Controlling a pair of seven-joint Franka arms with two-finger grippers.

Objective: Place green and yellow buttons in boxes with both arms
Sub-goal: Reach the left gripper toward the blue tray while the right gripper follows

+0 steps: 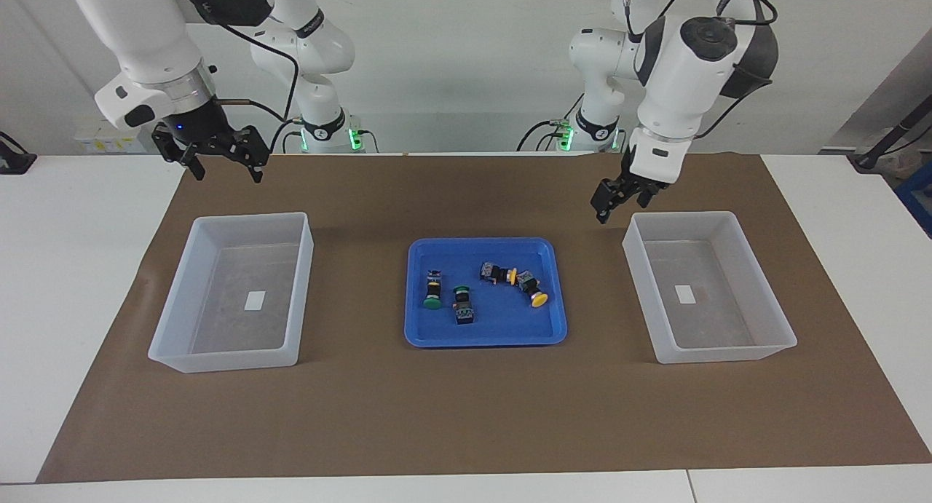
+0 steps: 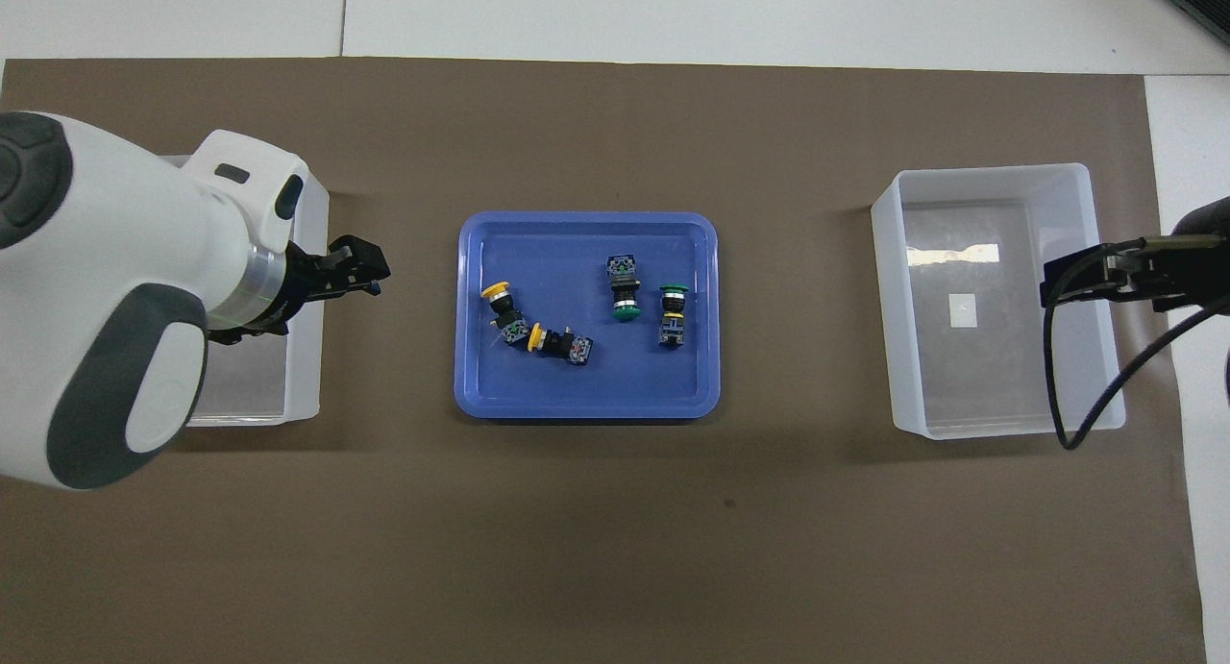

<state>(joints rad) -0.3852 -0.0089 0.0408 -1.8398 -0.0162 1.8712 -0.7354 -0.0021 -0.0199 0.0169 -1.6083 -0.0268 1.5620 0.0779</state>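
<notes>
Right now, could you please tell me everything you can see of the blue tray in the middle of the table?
The blue tray is a shallow rectangle with rounded corners and a low raised rim, seemingly of glossy plastic. It lies flat on the brown mat, midway between the two translucent boxes and touching neither. In it lie four push-buttons on their sides: two yellow-capped ones touching each other toward the left arm's end, two green-capped ones toward the right arm's end. No gripper touches it.
</notes>
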